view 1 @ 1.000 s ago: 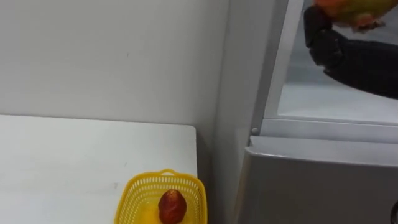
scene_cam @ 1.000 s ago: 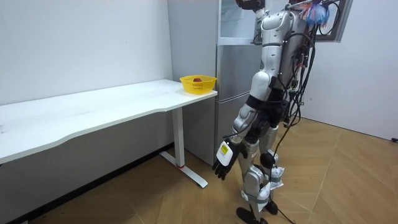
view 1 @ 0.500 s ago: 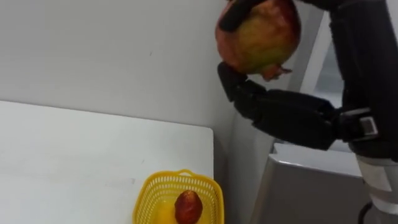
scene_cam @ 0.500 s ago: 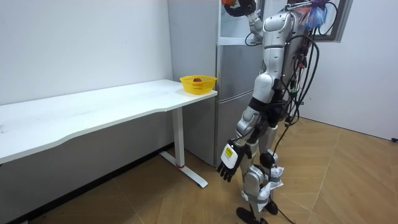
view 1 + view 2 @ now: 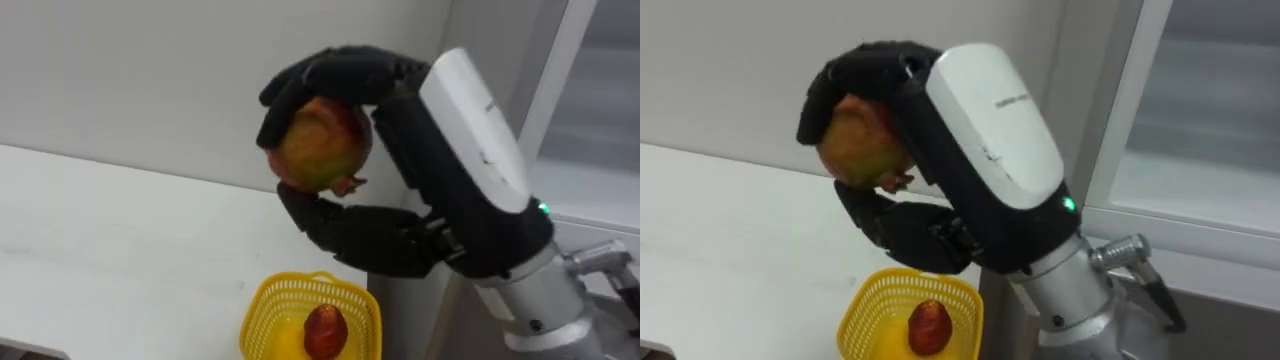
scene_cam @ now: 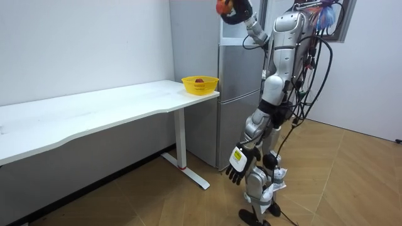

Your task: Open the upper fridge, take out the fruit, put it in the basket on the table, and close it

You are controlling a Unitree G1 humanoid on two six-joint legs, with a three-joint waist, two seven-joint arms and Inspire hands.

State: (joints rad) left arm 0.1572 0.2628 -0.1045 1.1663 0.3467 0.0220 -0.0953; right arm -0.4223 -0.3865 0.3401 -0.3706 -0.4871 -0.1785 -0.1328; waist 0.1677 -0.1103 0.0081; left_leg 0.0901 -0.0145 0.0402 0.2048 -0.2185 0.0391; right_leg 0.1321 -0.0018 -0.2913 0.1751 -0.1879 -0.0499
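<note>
White tabletop [image 5: 100, 230] along the wall. Yellow basket [image 5: 262, 310] sits at its right end corner, with a small red fruit [image 5: 324, 331] inside. Above the basket is a red-green fruit [image 5: 320, 145], the right hand [image 5: 400, 120] curled round it. The upper fridge [image 5: 600, 110] stands open at right. The left hand [image 6: 237, 167] hangs low, fingers relaxed. Fruit is out of the fridge; setting it down is likely what remains.

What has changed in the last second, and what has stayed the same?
The right hand, shut on the large fruit, carried it out of the fridge and leftward. The yellow basket with its small red fruit stayed put; the left hand hangs low.
</note>
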